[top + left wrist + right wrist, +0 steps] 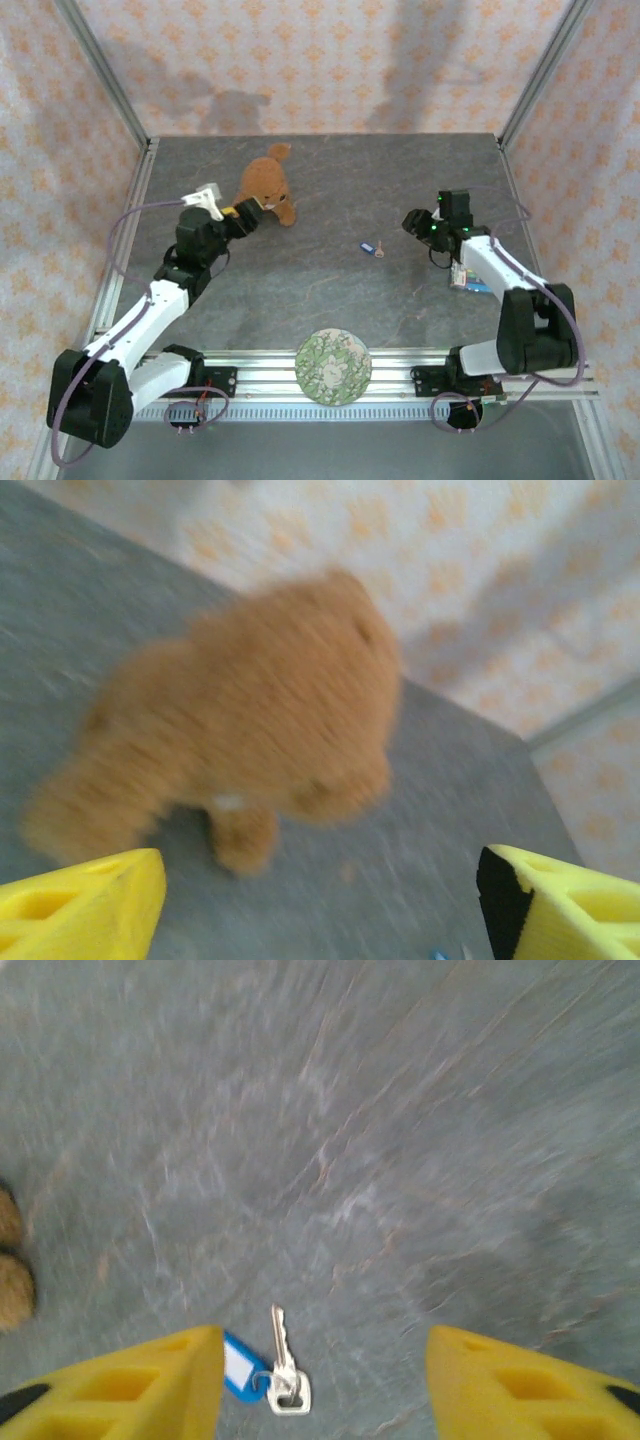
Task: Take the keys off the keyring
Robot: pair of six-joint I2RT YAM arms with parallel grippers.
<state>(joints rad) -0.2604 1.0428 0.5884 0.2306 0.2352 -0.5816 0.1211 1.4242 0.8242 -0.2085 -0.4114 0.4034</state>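
Observation:
The keys (372, 248) lie flat on the grey table, midway between the two arms. In the right wrist view they are a small silver key (286, 1375) and a blue head with a white label (240, 1365), joined by a thin wire keyring (265, 1384). My right gripper (322, 1380) hovers to the right of them, jaws open, the key near its left finger (150, 1385) and untouched. From above, the right gripper (412, 222) stands right of the keys. My left gripper (250, 212) is open and empty, pointing at the teddy bear (260, 710); its yellow fingers (90, 905) are apart.
The brown teddy bear (268, 190) sits at the back left, beyond the left gripper's tips. A round floral plate (334, 366) rests at the near edge. A multicoloured packet (466, 278) lies under the right forearm. Patterned walls enclose the table.

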